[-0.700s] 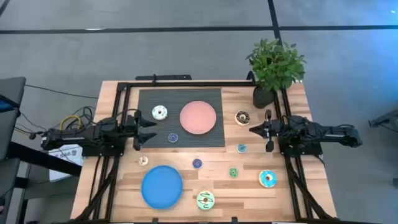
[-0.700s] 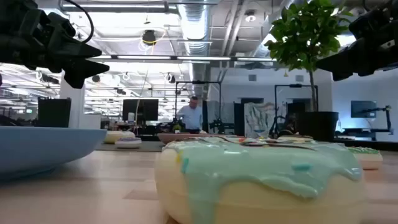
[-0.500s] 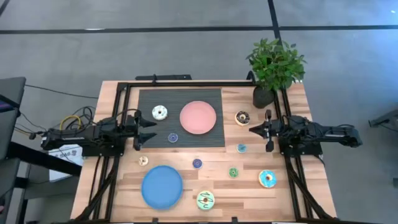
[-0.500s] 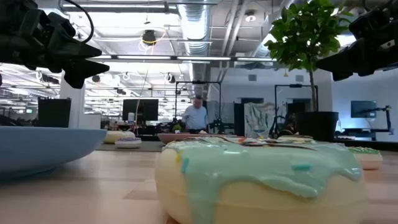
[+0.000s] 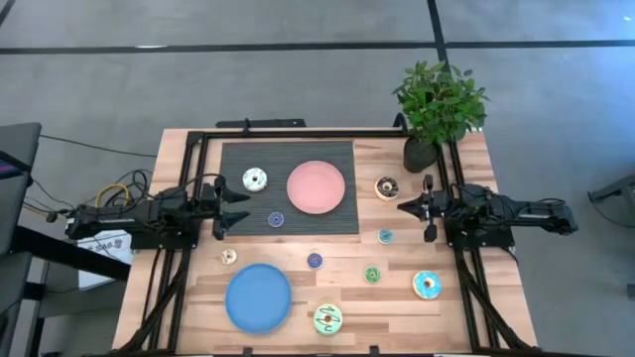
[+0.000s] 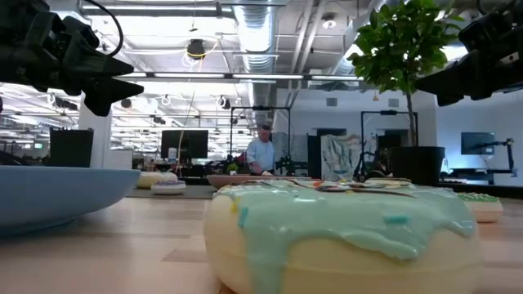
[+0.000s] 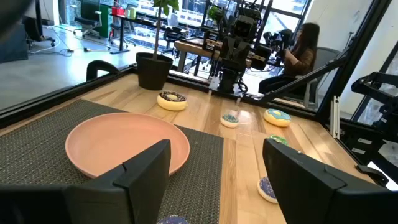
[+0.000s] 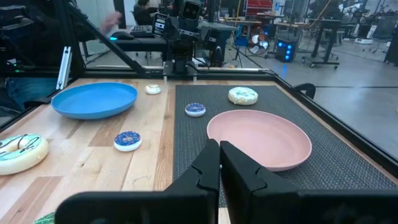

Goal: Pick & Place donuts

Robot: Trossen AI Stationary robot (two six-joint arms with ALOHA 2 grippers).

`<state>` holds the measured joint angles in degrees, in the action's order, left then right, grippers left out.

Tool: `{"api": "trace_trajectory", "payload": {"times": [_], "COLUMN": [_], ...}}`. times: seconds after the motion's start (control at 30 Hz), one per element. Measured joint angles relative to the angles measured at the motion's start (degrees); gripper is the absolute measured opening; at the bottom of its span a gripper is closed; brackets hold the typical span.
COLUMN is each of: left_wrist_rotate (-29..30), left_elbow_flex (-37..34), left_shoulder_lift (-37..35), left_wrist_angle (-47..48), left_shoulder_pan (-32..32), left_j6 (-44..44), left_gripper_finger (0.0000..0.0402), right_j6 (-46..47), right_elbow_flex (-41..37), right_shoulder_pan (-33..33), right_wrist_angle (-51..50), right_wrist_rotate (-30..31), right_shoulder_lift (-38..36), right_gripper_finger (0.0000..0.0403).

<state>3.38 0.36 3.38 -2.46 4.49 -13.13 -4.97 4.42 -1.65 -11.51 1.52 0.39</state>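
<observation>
We find the left pincer (image 5: 236, 210) spread and empty; the right pincer (image 5: 409, 208) pressed together. At three o'clock of the left pincer, the small purple donut (image 5: 276, 220) could skid on the ribbed mat (image 5: 238, 164) if nudged

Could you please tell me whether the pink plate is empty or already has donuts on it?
Empty. The pink plate shows bare from above, and both wrist views show nothing on it.

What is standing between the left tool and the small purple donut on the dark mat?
Nothing visible. The left tool, open, hangs at the mat's left edge, and the small purple donut lies just beyond it on bare mat.
</observation>
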Motion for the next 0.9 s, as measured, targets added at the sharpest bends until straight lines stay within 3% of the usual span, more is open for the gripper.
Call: {"api": "trace_trajectory", "payload": {"times": [0.43, 0.77, 0.9], "left_wrist_rotate": [0.01, 0.00, 0.01], "left_elbow_flex": [0.02, 0.00, 0.00], "left_shoulder_lift": [0.00, 0.00, 0.00], "left_wrist_angle": [0.00, 0.00, 0.00], "left_shoulder_pan": [0.00, 0.02, 0.01], "left_j6": [0.01, 0.00, 0.00], "left_gripper_finger": [0.0249, 0.0249, 0.0249], "right_j6": [1.92, -2.15, -3.33], "right_elbow_flex": [-0.12, -0.13, 3.84], "right_shoulder_pan": [0.04, 1.43, 3.36], "right_wrist_angle": [0.88, 14.84, 13.84], "right_wrist_rotate": [-0.09, -0.10, 0.12], "right_shoulder_lift": [0.00, 0.94, 4.93], "right_gripper_finger": [0.0005, 0.0000, 0.0000]}}
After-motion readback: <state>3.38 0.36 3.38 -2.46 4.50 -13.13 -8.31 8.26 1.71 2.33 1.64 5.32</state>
